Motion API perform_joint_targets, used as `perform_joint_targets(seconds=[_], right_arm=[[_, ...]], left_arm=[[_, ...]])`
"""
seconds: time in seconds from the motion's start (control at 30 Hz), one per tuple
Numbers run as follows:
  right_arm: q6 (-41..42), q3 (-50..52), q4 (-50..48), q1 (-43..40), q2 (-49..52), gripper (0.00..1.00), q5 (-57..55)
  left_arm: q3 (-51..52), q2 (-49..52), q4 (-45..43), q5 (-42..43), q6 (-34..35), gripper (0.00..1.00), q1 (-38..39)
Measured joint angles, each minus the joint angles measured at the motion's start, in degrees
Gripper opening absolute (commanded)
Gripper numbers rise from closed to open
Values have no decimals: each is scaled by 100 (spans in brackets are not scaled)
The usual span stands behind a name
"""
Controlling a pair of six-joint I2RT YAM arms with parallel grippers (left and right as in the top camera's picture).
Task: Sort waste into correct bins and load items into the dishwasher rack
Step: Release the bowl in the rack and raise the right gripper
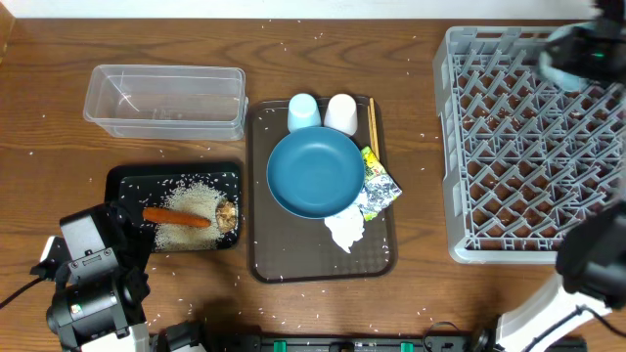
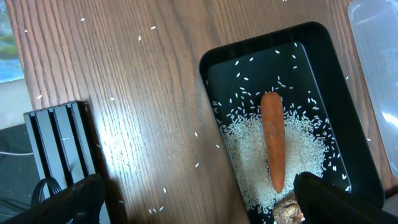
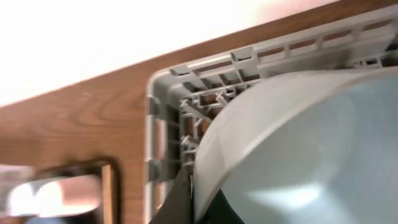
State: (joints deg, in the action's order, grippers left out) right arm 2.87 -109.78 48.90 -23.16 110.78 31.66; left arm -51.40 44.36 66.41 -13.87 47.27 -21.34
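My right end effector [image 3: 193,194] grips the pale-blue bowl [image 3: 292,143] by its rim over the far side of the grey rack [image 3: 186,81], while my left end effector [image 2: 199,208] hangs wide open at the near-left corner of the black tray [image 2: 217,68].

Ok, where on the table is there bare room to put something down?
Open wood: the strip between the brown serving tray and the dishwasher rack, and the corner left of the clear tub. The tray's near-left corner is bare too. Crowded: around the plate, cups, wrappers and tissue.
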Motion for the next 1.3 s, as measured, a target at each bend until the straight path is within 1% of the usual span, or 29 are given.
perform_joint_targets(seconds=[0.17, 0.33, 0.5, 0.63, 0.9, 1.3], right_arm=[[-107, 140, -79, -444, 146, 1, 1482], [-208, 647, -610, -492, 721, 1, 3062], [-225, 946, -872, -496, 1263, 1, 4072], [-234, 977, -1001, -546, 1290, 1, 4422], [-234, 977, -1191, -564, 1290, 1, 4684], [-223, 977, -1231, -570, 1447, 1, 4577]], left_arm=[[0, 0, 0, 0, 0, 98, 0], [0, 0, -2, 0, 0, 98, 0], [0, 0, -2, 0, 0, 98, 0], [0, 0, 0, 0, 0, 98, 0], [0, 0, -2, 0, 0, 98, 0], [0, 0, -2, 0, 0, 98, 0]])
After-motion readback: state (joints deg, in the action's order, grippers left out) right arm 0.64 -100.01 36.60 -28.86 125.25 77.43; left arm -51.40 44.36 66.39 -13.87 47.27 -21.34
